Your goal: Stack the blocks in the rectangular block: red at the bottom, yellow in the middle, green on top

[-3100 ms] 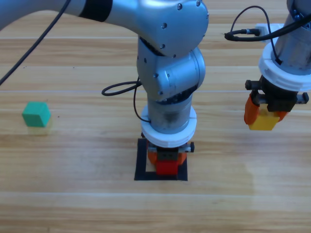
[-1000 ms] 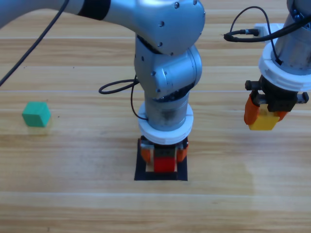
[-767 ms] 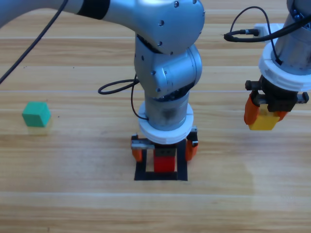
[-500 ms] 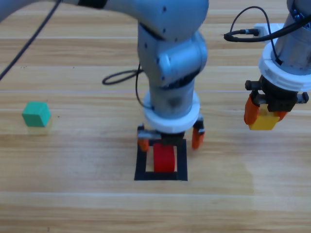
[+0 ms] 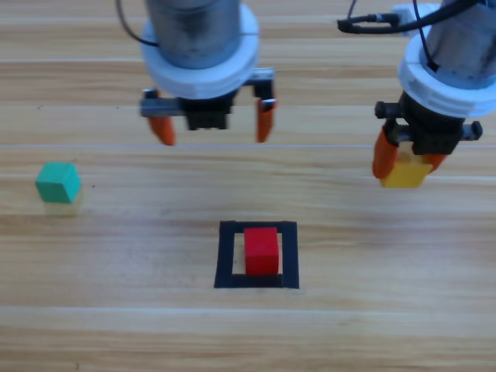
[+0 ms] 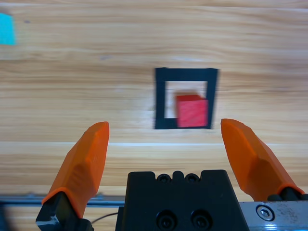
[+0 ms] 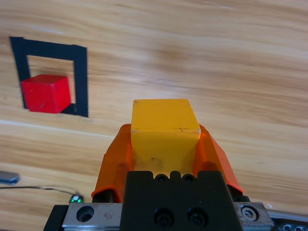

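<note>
No text, label, brand, number or sign can be read in any of the three views. The cubes' faces are plain, and the worktop bears only an unmarked outline of black tape
</note>
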Tool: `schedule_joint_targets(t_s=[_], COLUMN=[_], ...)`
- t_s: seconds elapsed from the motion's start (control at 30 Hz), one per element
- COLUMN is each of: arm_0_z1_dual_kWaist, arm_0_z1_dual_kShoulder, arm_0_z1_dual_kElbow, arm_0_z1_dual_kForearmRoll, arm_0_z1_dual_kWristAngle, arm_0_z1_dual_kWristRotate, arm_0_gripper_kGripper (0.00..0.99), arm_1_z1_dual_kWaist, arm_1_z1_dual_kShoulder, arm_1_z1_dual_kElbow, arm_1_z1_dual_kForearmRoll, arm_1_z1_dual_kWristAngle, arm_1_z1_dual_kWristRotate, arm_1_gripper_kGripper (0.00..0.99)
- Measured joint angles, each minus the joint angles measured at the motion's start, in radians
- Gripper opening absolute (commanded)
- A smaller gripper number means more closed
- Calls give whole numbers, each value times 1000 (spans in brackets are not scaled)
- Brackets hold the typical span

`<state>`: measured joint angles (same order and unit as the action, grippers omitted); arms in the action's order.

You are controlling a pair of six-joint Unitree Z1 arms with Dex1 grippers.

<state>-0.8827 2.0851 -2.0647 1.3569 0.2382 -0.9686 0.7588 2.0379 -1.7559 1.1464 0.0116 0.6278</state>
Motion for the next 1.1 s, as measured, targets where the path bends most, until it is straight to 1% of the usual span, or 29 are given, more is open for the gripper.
schedule_joint_targets(t_s=[0.13,0.2,0.27,0.37,0.43,0.5,0.6,0.67,0.77,0.93,1.1], arm_0_z1_dual_kWaist=[53,86,139,232,309,381,477,534,581,614,638], arm_0_z1_dual_kShoulder=[-39,-66,-102,-137,-143,-143,-143,-143,-143,-143,-149], arm_0_z1_dual_kElbow=[25,37,52,56,56,64,102,145,188,233,335], arm_0_z1_dual_kForearmRoll=[24,33,35,35,34,25,-15,-52,-88,-116,-191], arm_0_z1_dual_kWristAngle=[21,27,27,27,8,-29,-81,-112,-130,-167,-206], arm_0_z1_dual_kWristRotate=[92,175,290,468,567,655,745,780,787,787,790], arm_0_gripper_kGripper=[990,990,990,990,990,990,990,990,990,990,990], arm_1_z1_dual_kWaist=[44,66,95,133,156,169,181,188,196,210,226], arm_1_z1_dual_kShoulder=[4,11,34,115,184,259,339,372,406,425,439], arm_1_z1_dual_kElbow=[-68,-109,-177,-317,-422,-499,-532,-541,-581,-635,-653], arm_1_z1_dual_kForearmRoll=[52,71,97,189,262,310,332,335,337,337,337], arm_1_z1_dual_kWristAngle=[42,71,77,76,75,72,68,64,60,55,49], arm_1_z1_dual_kWristRotate=[42,70,96,111,128,141,146,150,154,183,190], arm_1_gripper_kGripper=[0,0,0,0,0,0,0,0,0,0,0])
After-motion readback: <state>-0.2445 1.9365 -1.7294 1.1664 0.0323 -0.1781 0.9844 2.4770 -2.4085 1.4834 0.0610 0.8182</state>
